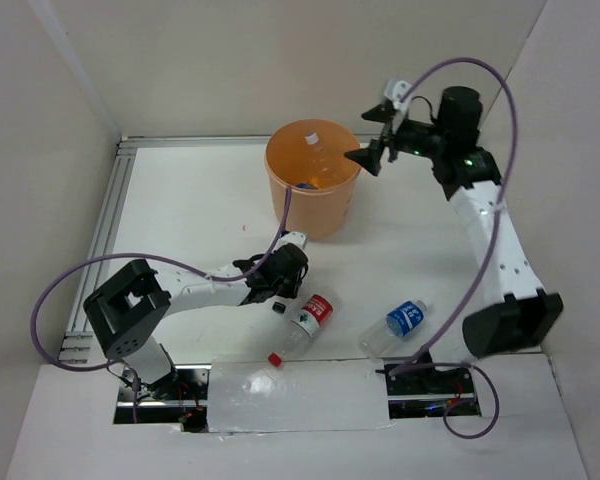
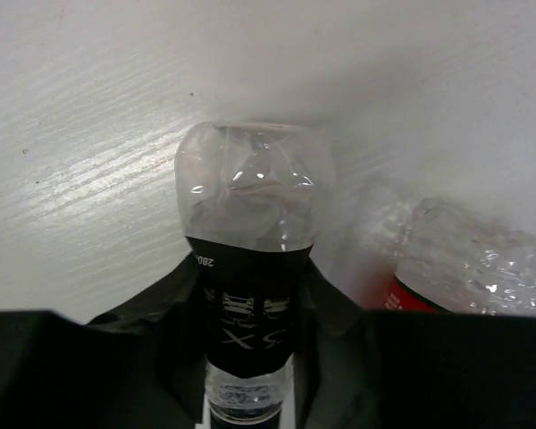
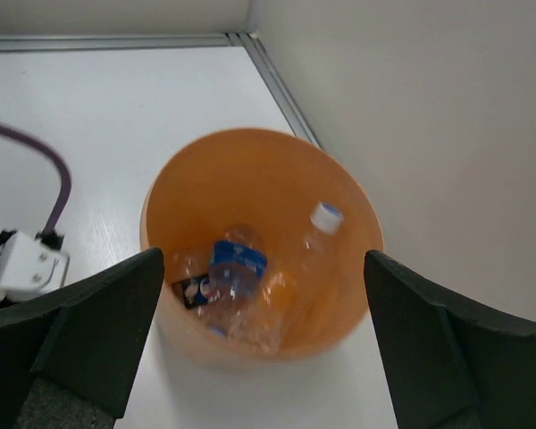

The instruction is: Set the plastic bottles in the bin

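Note:
My left gripper [image 1: 280, 280] is low over the table and shut on a clear bottle with a dark label [image 2: 250, 308]. Its fingers [image 2: 174, 304] press both sides of the label. In the top view this bottle is mostly hidden under the gripper. A red-labelled bottle [image 1: 307, 320] lies just right of it, and also shows in the left wrist view [image 2: 469, 268]. A blue-labelled bottle [image 1: 396, 325] lies on the table further right. My right gripper [image 1: 372, 150] is open and empty above the right rim of the orange bin [image 1: 315, 205]. The bin [image 3: 250, 147] holds a blue-labelled bottle [image 3: 237, 273] and a white-capped one [image 3: 324, 219].
White walls close the workspace at the back and right. An aluminium rail [image 1: 105, 225] runs along the left edge. The left arm's purple cable [image 1: 280, 215] hangs near the bin's front wall. A white cover [image 1: 295, 395] sits at the near edge between the arm bases.

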